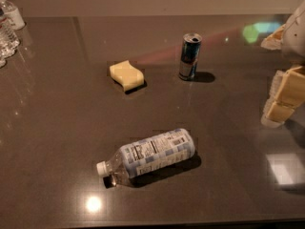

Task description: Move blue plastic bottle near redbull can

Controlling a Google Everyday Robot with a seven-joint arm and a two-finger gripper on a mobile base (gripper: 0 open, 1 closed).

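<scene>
Dark glossy tabletop (57, 128), overhead glare on it. Nearest the camera, the blue plastic bottle (150, 157) lies on its side: white cap at near-left, base at far-right, so the long axis runs diagonally. Clear body, pale blue-and-white checkered label. The gripper (281, 101) hangs at the right edge, apart from the bottle, which lies to its left and nearer the camera; the claw is open. Farther back, the redbull can (190, 57) stands upright, well apart from the bottle, with a yellow sponge (127, 75) to its left. Clear bottles (7, 27) sit at far left.
</scene>
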